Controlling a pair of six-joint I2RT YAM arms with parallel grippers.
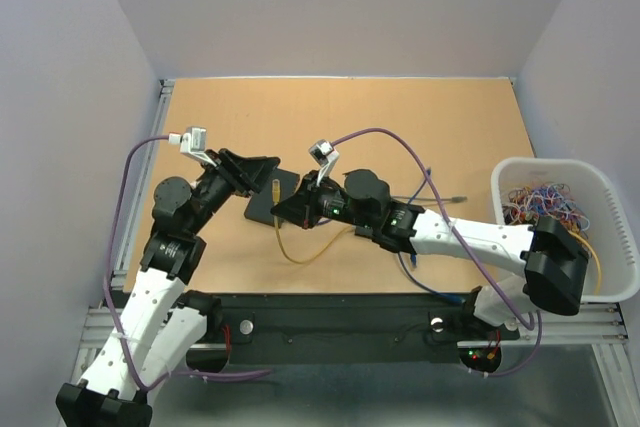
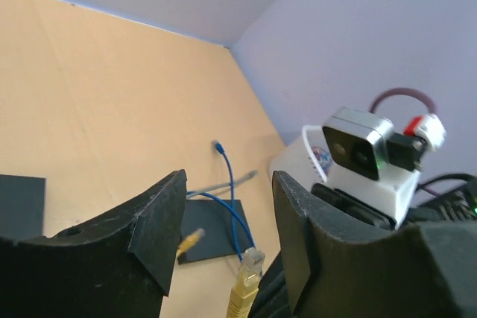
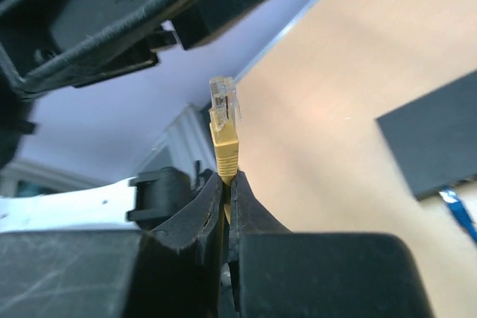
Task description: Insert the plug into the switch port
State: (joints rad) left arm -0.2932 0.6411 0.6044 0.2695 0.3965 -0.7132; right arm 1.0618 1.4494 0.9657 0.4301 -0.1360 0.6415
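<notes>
Yellow cable (image 1: 299,261) sits pinched between the closed fingers of the right gripper (image 3: 226,184) — its plug (image 3: 223,98) stands clear past their tips. The left gripper (image 2: 229,195) hangs just beside it, fingers parted and holding nothing, over the black switch (image 1: 262,205) on the table (image 1: 400,117).

Identify each arm by its white moulded links (image 1: 150,315) and rounded black joint housings (image 1: 176,199). You will find a thin purple cable (image 1: 376,130) running to a silver box-shaped wrist camera (image 1: 193,139) on each arm. Small green indicator lights (image 1: 337,212) show on the right arm. The jaws are scuffed matte-black wedges.
</notes>
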